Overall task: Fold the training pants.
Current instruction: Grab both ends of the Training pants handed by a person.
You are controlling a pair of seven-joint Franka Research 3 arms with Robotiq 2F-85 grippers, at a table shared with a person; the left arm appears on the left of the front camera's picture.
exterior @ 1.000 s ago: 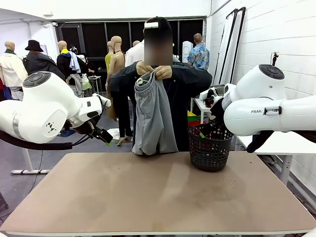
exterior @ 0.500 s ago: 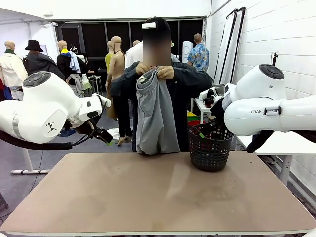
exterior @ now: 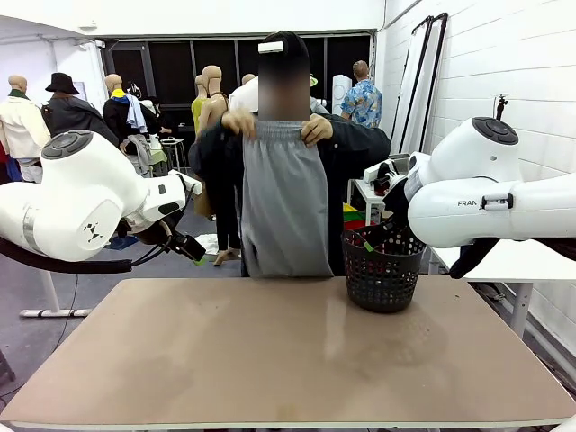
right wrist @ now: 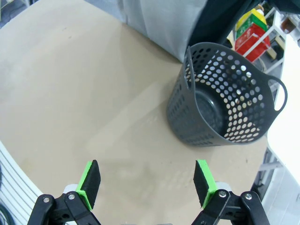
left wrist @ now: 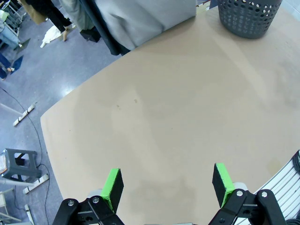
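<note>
We see training pants (exterior: 286, 202) held up in air, left of basket (exterior: 385, 270) and farther back. Person holds waistband stretched out, one hand (exterior: 238, 123) at one end, other hand (exterior: 317, 130) at end nearer basket. Pant legs hang straight down. Basket stands upright on table (exterior: 225, 360). Our left gripper (left wrist: 166, 185): fingers wide apart, holding nothing, over bare table well left of basket. Our right gripper (right wrist: 146, 180): fingers wide apart, holding nothing, up above table near basket.
</note>
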